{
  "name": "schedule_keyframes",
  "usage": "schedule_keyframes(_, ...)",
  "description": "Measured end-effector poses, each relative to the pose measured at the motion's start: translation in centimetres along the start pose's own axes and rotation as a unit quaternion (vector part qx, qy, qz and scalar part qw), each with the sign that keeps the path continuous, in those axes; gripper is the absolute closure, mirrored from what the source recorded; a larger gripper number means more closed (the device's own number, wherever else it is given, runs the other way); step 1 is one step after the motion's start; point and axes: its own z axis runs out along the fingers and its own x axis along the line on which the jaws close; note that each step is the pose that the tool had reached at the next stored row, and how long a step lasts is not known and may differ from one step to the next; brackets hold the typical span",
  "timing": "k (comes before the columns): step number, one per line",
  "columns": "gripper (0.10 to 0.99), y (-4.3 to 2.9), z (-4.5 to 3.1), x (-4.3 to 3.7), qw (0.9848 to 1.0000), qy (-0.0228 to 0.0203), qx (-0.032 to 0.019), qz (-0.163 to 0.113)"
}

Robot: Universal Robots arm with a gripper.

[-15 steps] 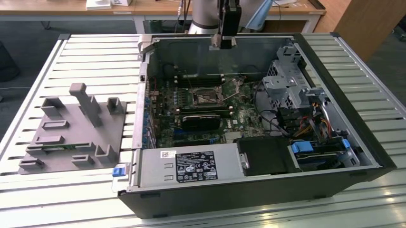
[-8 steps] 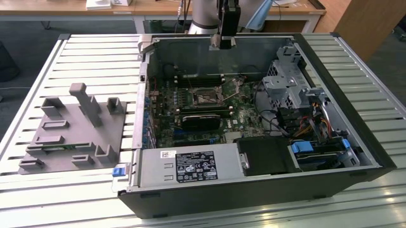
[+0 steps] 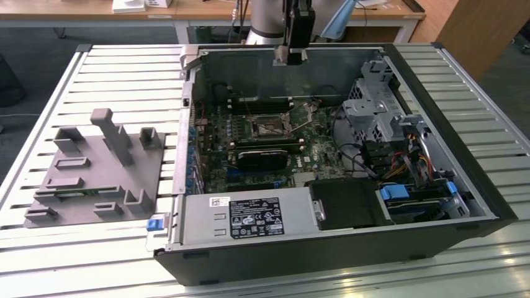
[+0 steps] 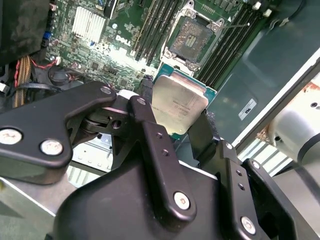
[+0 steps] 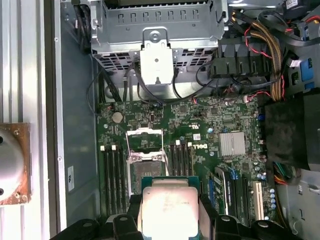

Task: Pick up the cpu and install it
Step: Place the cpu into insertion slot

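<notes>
cpu (image 4: 179, 102) in gripper (image 4: 175, 124), over motherboard (image 5: 210, 131) inside case (image 3: 331, 254), fixture (image 3: 91, 177) beside case

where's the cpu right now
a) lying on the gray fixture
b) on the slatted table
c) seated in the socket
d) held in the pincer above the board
D: in the second wrist view the cpu is clamped in the pincer, off the board, with the open socket beyond it.
</notes>
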Motion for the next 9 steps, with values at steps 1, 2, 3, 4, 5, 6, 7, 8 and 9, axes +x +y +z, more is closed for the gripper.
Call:
schedule_keyframes(1, 0.553, 0.0, 0.02, 0.0, 1.0, 0.0004, 0.0001, -0.007)
schedule_keyframes(2, 0.553, -0.01, 0.03, 0.0, 0.9999, 0.0007, 0.0002, -0.013)
schedule_keyframes(3, 0.553, 0.0, 0.04, 0.0, 0.9998, 0.001, 0.0002, -0.017)
schedule_keyframes(4, 0.553, -0.01, 0.04, 0.0, 0.9998, 0.0011, 0.0002, -0.02)
schedule_keyframes(5, 0.553, -0.01, 0.06, 0.0, 0.9998, 0.0013, 0.0002, -0.022)
schedule_keyframes(6, 0.553, -0.01, 0.06, 0.0, 0.9997, 0.0014, 0.0002, -0.022)
schedule_keyframes(7, 0.553, -0.01, 0.07, 0.0, 0.9997, 0.0014, 0.0003, -0.023)
schedule_keyframes(8, 0.553, -0.01, 0.08, 0.0, 0.9997, 0.0014, 0.0002, -0.024)
schedule_keyframes(9, 0.553, -0.01, 0.09, 0.0, 0.9997, 0.0014, 0.0002, -0.024)
